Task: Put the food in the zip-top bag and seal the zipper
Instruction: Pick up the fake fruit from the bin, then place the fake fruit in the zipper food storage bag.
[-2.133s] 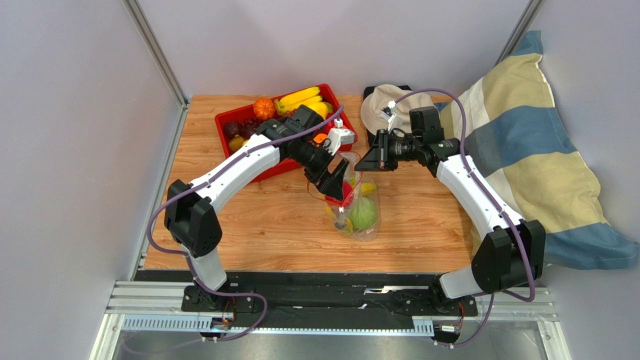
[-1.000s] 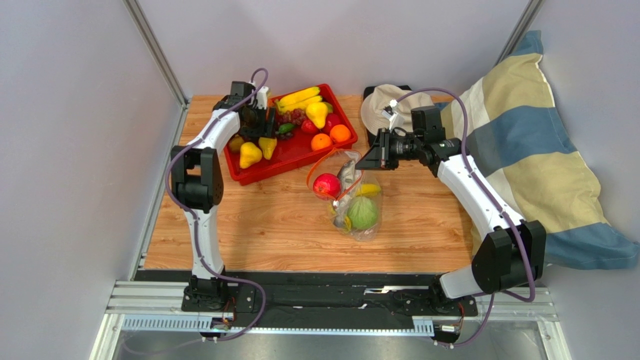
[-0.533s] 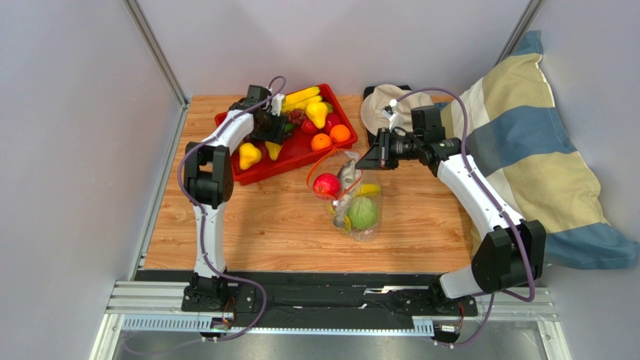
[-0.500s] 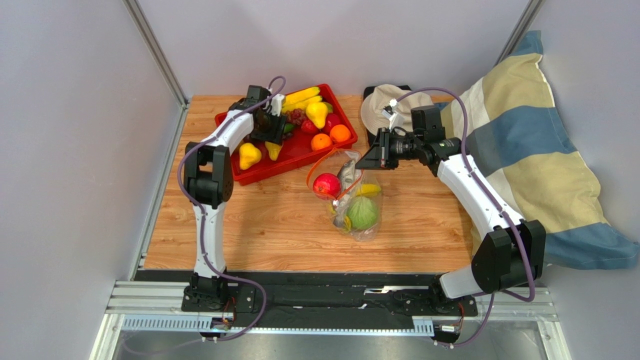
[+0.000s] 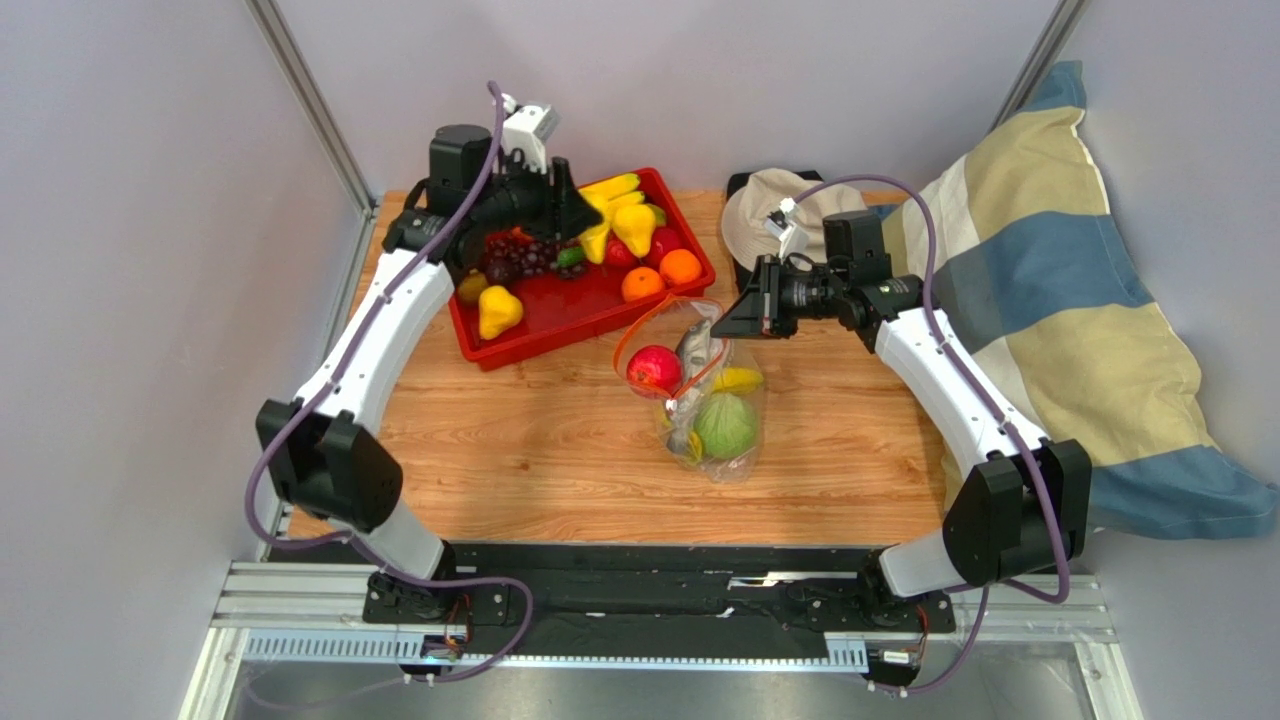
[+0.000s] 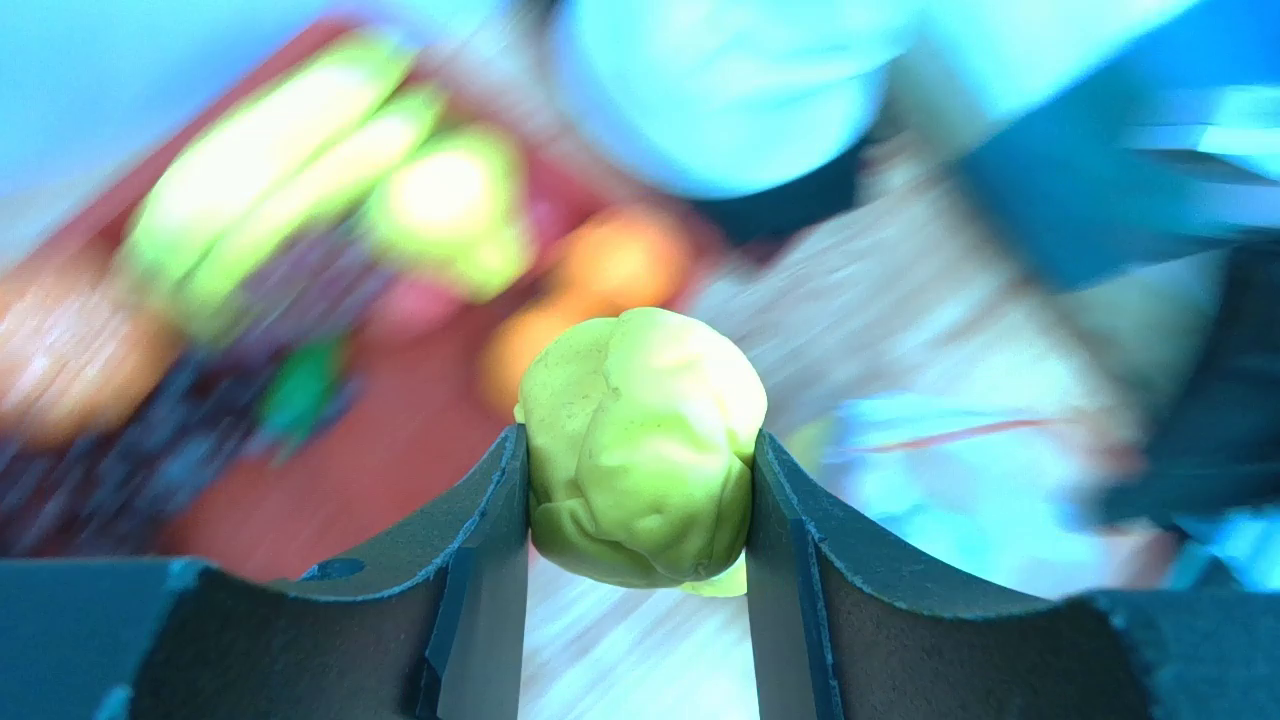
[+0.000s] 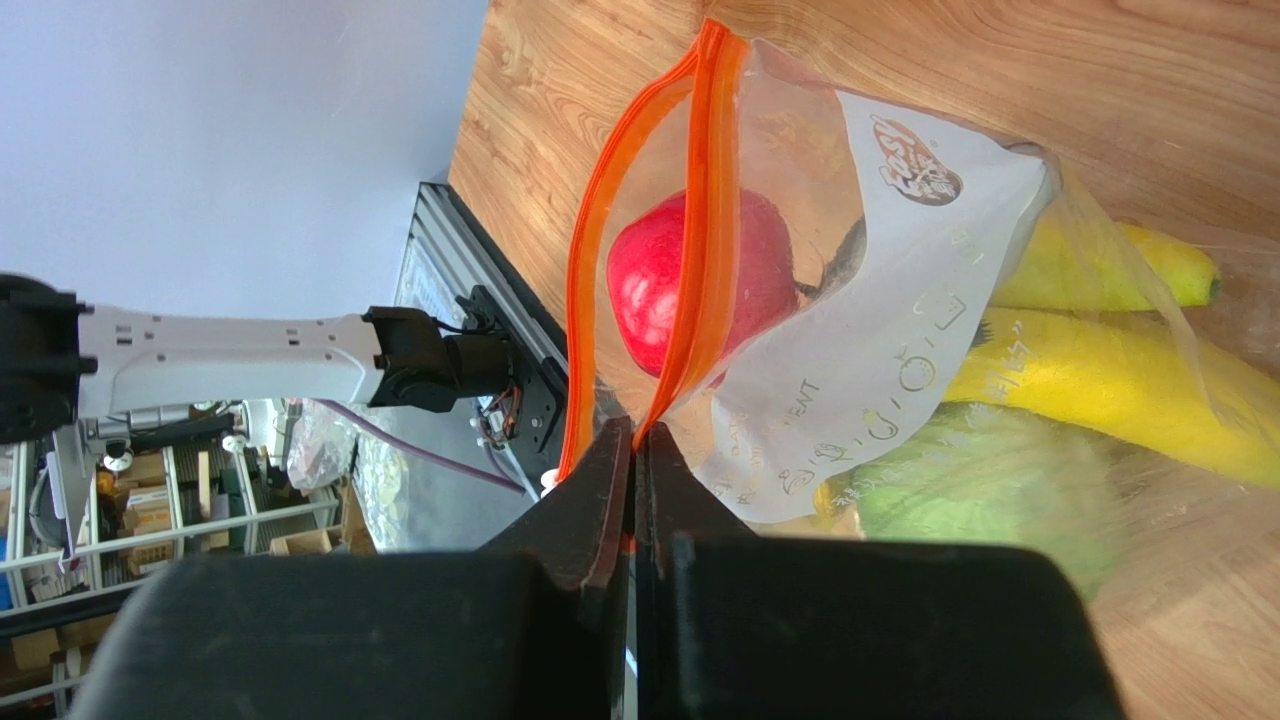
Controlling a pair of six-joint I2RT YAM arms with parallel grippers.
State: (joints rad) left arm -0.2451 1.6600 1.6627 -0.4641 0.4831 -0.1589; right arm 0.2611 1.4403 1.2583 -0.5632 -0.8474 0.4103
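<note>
Tabletop (image 5: pixel 526 435): bag (image 5: pixel 703 348) holds apple (image 5: pixel 652 369), green ball (image 5: pixel 726 428); right pincer (image 7: pixel 634 450) pinches zipper (image 7: pixel 694 225); left pincer (image 6: pixel 639 458) clamps yellow fruit (image 6: pixel 639 428) over tray (image 5: pixel 511 353).

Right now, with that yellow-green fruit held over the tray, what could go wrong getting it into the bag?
The left end effector grips the rounded yellow-green fruit only at its fingertips, so it could slip in transit. The right end effector pinches the zipper at one spot, and the red apple sits at the narrow mouth of the zip-top bag, so the fruit may jam there.
</note>
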